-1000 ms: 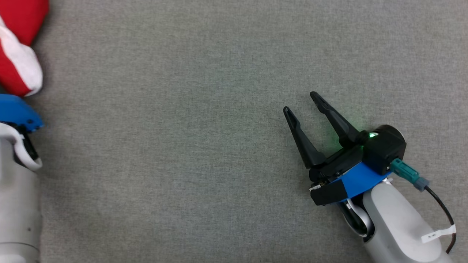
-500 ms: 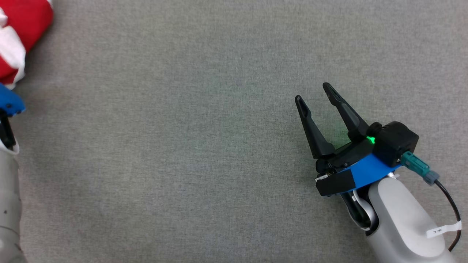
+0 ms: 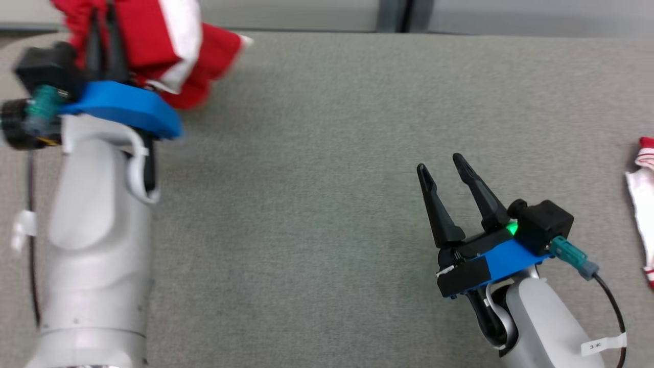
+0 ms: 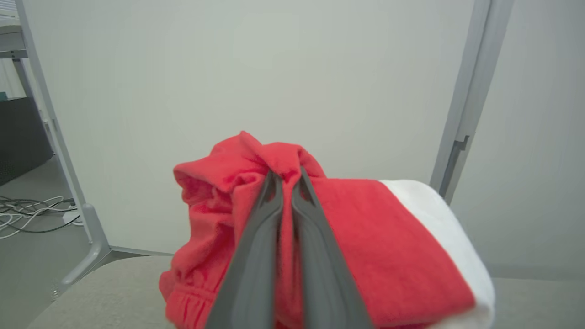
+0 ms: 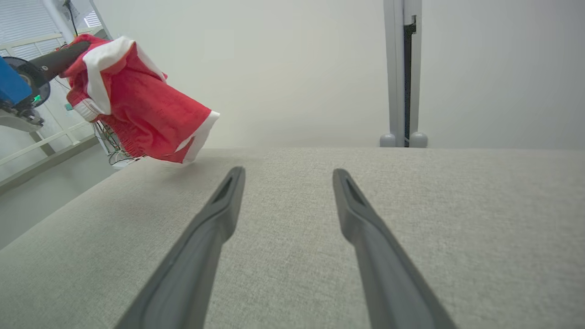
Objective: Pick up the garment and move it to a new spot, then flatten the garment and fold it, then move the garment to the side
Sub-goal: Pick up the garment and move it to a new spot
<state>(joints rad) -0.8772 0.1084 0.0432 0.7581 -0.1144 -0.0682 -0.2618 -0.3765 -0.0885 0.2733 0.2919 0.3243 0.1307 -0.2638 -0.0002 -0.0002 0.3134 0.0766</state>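
Note:
The garment (image 3: 158, 41) is red cloth with white bands, bunched up and hanging above the far left of the grey table (image 3: 317, 153). My left gripper (image 3: 102, 23) is shut on a fold of it; in the left wrist view the two fingers (image 4: 256, 246) pinch the red garment (image 4: 365, 246). In the right wrist view the garment (image 5: 137, 109) hangs clear above the table surface at the left. My right gripper (image 3: 439, 162) is raised above the right of the table, open with nothing between its fingers (image 5: 215, 214).
Another red and white cloth (image 3: 643, 204) lies at the table's right edge. A pale wall and a grey post (image 5: 402, 68) stand behind the table's far edge. Cables (image 4: 27, 214) lie on the floor beyond the left corner.
The head camera has tilted up and shifted. My left gripper closed on the garment and lifted it off the table. The right gripper stays open and has risen a little.

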